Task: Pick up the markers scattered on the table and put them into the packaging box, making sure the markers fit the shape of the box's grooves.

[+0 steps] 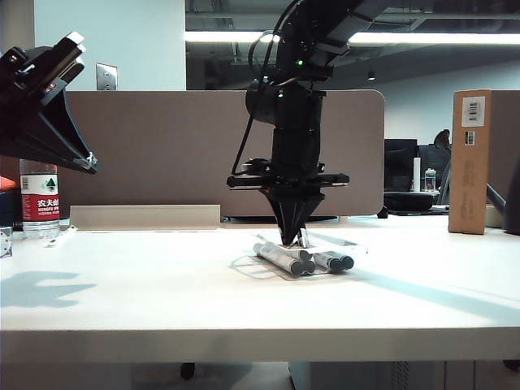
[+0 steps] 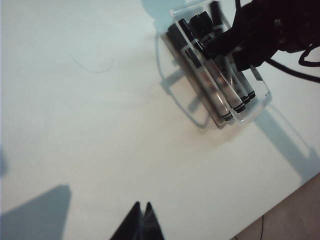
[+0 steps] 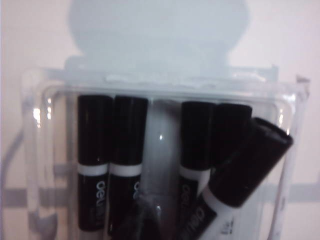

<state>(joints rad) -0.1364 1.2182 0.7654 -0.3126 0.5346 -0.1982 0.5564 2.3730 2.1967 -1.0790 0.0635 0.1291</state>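
The clear packaging box (image 1: 356, 248) (image 2: 260, 102) (image 3: 165, 80) sits mid-table with several markers (image 1: 284, 258) (image 2: 220, 85) in it. Two black-capped markers (image 3: 95, 150) lie side by side in grooves, then comes a bare white groove (image 3: 161, 145), then two more markers. One further marker (image 3: 245, 170) lies tilted across that far pair, not seated. My right gripper (image 1: 291, 240) (image 2: 212, 47) (image 3: 145, 217) points straight down into the box at the bare groove, shut, with nothing between its fingers. High at the table's left hangs my left gripper (image 1: 91, 166) (image 2: 141, 206), shut and empty.
A water bottle (image 1: 39, 203) stands at the back left. A tall brown cardboard carton (image 1: 470, 162) stands at the back right. A brown partition (image 1: 162, 146) runs behind the white table (image 1: 122, 301), whose front edge is close to the box.
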